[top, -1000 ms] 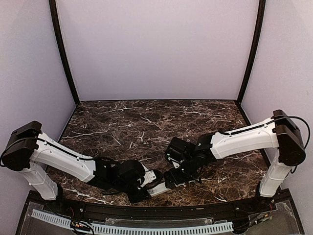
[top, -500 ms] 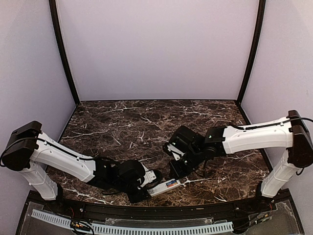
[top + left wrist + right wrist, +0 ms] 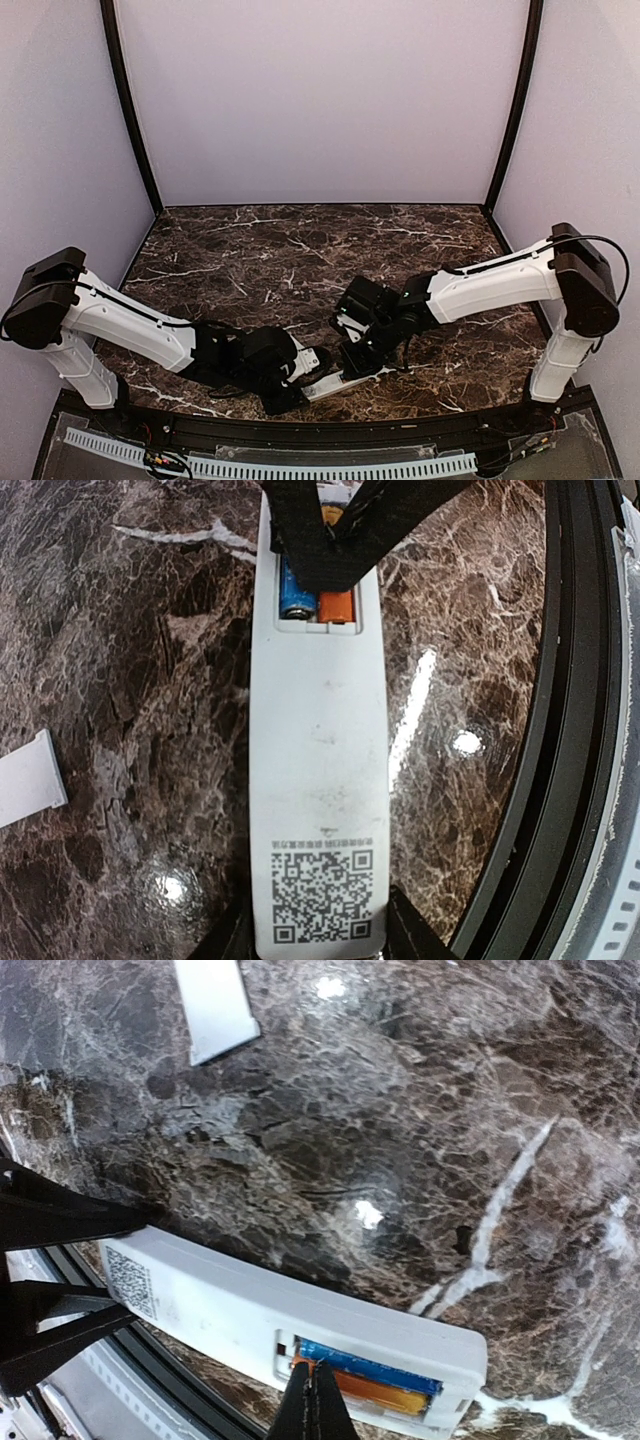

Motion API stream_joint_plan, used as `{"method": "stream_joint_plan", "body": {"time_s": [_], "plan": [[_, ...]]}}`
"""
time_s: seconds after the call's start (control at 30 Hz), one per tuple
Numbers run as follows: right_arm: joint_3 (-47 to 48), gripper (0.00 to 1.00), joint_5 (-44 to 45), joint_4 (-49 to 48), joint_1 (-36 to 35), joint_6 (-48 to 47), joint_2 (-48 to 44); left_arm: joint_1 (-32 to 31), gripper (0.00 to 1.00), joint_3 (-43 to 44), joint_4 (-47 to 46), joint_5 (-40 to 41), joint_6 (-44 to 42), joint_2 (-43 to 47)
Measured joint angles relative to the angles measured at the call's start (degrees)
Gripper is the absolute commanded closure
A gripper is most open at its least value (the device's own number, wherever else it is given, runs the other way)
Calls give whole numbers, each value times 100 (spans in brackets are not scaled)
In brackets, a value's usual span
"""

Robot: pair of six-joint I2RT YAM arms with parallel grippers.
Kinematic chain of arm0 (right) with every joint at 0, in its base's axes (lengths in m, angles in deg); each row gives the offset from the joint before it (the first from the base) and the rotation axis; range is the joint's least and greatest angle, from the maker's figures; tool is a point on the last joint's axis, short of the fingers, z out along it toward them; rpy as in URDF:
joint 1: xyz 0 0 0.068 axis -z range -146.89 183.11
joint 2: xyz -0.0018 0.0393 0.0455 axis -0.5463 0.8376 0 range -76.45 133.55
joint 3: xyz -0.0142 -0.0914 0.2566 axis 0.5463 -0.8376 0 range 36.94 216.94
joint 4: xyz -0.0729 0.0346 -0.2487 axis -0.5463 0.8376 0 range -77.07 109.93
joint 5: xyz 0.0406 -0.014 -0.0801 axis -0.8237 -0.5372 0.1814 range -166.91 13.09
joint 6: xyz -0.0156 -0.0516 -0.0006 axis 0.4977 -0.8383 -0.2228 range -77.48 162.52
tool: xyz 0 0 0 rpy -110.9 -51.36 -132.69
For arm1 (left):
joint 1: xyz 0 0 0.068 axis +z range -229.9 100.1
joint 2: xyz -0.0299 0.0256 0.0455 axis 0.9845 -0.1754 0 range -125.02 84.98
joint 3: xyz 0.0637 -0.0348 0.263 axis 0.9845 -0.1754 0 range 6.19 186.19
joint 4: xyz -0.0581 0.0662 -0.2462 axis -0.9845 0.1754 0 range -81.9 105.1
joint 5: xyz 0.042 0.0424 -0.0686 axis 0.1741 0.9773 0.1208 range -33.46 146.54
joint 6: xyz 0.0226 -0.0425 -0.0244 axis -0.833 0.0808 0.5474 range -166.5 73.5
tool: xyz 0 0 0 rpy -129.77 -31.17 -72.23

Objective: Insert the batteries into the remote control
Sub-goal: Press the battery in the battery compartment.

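Down at the near edge of the counter [image 3: 300,250], the left jaws are pinching the remote control [image 3: 320,780]; the right jaws, pressed together, are prodding the orange battery [image 3: 337,605] beside the blue battery [image 3: 294,590] in its bay. Only the loose cover [image 3: 25,780] is looking left to fit.

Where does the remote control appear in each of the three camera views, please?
Top external: remote control at low centre of the picture.
Left wrist: remote control down the middle, back side up.
Right wrist: remote control in the lower half, slanting down to the right.
Shared landmark: its QR code, seen in both wrist views, not made out from above.
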Motion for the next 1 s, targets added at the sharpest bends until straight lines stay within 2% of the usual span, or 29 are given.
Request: {"method": "stream_joint_plan", "body": {"time_s": [0.33, 0.57, 0.8, 1.0], "plan": [[-243, 100, -111, -455, 68, 120, -28, 0, 60, 0, -2, 0, 0, 0], [-2, 100, -42, 2, 68, -11, -96, 0, 58, 0, 4, 0, -13, 9], [398, 100, 24, 125, 76, -107, -546, 0, 57, -37, 319, 48, -125, 332], [232, 100, 20, 92, 90, -39, -507, 0, 56, -39, 374, 68, -166, 496]]}}
